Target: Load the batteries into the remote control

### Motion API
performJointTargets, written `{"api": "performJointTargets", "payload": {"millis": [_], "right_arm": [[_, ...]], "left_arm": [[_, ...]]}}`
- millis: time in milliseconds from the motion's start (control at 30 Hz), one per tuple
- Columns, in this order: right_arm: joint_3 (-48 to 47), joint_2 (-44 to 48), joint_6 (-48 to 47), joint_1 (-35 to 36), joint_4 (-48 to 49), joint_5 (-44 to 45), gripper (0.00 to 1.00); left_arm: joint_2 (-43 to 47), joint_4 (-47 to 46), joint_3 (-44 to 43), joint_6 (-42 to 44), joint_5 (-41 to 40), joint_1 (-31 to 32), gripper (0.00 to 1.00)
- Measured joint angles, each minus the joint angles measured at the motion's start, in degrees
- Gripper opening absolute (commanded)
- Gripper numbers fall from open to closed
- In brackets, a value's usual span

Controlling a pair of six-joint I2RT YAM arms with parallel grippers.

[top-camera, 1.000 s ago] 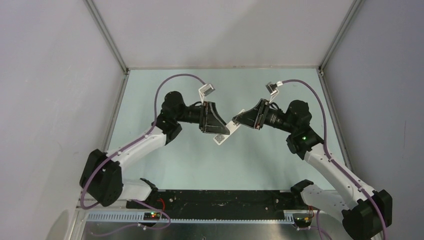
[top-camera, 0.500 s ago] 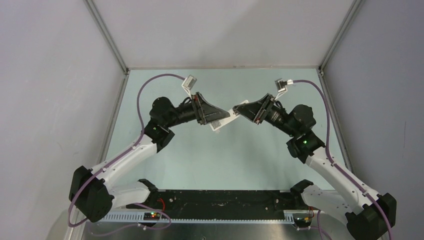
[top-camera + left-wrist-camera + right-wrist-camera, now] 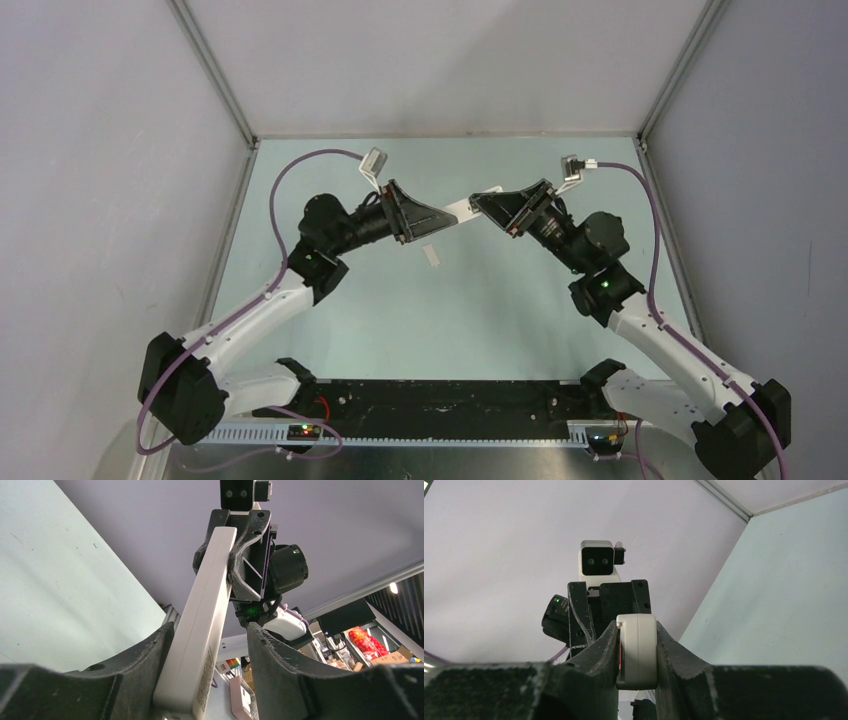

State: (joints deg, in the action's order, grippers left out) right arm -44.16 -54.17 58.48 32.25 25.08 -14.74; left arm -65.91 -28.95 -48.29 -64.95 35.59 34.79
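Observation:
The remote control [image 3: 463, 208], a slim white bar, hangs in the air between my two grippers. My right gripper [image 3: 480, 204] is shut on one end of it; in the right wrist view the remote control [image 3: 637, 650] is squeezed between both fingers of that gripper [image 3: 636, 626]. My left gripper [image 3: 446, 222] is open around the other end. In the left wrist view the remote control [image 3: 200, 630] leans on one finger, with a gap to the other finger [image 3: 265, 645]. The batteries are out of view.
A small flat white cover piece [image 3: 431, 256] lies alone on the pale green table [image 3: 400, 320], just below the grippers. Grey walls close in the table at the back and on both sides. Both arm bases sit at the near edge.
Both grippers have moved up and toward the back with the remote. The small white cover piece now lies apart on the table below them.

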Motion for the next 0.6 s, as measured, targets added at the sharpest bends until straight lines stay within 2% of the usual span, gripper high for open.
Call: {"api": "performJointTargets", "payload": {"millis": [67, 233, 300, 400, 600], "right_arm": [[0.24, -0.02, 0.04, 0.26, 0.13, 0.79, 0.08], [0.94, -0.44, 0.50, 0.59, 0.17, 2.54, 0.08], [1.49, -0.55, 1.09, 0.94, 0.59, 3.06, 0.08], [2.32, -1.03, 1.90, 1.33, 1.29, 3.67, 0.08], [3.28, -2.03, 2.56, 1.97, 1.33, 4.46, 0.08]], "left_arm": [[0.09, -0.09, 0.46, -0.09, -0.33, -0.35, 0.56], [0.68, 0.07, 2.82, -0.79, -0.98, -1.40, 0.42], [0.68, 0.17, 3.52, -0.98, -1.05, -1.62, 0.44], [0.87, 0.13, 4.33, -1.03, -1.07, -2.12, 0.55], [3.02, 0.55, 7.89, -0.98, -1.60, -4.13, 0.54]]}}
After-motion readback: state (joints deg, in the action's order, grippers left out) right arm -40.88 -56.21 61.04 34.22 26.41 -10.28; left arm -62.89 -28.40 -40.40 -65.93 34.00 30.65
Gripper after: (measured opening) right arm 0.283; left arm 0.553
